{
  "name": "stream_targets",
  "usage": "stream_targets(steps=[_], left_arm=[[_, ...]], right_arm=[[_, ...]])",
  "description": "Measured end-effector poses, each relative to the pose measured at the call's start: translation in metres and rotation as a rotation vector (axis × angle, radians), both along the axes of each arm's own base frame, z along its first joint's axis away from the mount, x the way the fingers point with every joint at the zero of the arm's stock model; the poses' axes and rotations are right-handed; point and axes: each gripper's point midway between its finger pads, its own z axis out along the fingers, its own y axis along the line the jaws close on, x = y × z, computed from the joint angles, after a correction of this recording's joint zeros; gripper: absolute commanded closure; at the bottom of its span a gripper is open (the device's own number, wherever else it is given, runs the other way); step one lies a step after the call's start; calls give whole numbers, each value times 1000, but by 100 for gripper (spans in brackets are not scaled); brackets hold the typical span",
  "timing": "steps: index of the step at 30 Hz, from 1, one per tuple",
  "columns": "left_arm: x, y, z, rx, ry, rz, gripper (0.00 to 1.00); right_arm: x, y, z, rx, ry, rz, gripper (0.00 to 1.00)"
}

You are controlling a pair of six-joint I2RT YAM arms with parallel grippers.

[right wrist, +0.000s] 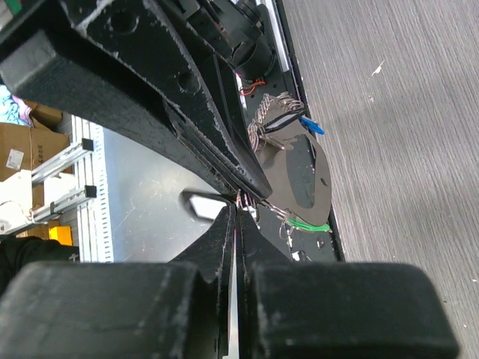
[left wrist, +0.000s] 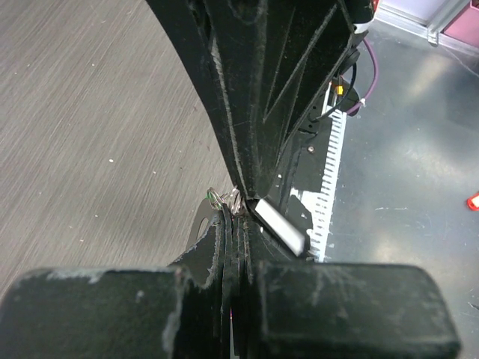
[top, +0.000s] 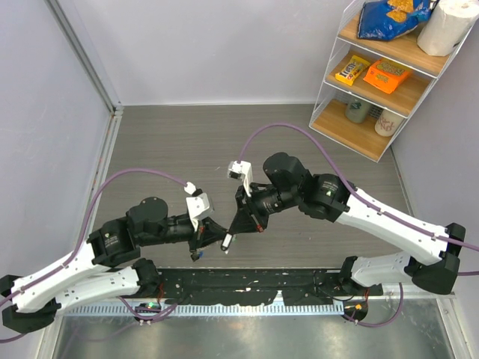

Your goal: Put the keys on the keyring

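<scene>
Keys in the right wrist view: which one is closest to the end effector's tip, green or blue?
The green key, right beside the right end effector's tip; the blue key lies farther away.

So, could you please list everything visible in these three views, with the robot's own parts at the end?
blue-headed key: one, silvery, away from the gripper tips
green-headed key: one, silvery, beside the gripper tips
keyring: silvery wire loops, count unclear, at the left gripper's tips
chips bag: one, blue, top shelf
paper towel roll: one, white, top shelf
yellow snack box: one, middle shelf
orange snack box: one, middle shelf
cups: two, pale, bottom shelf
shelf: one, wood, far right corner
table: one, grey wood grain
left gripper: black, shut
right gripper: black, shut, meeting the left
</scene>
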Motion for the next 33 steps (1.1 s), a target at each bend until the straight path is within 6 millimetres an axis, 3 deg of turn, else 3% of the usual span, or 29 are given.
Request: stream_targets(steps=[33], left_arm=[[3, 7, -4, 38, -76, 44, 100]], right_arm=[[10, -2, -8, -67, 63, -134, 95]])
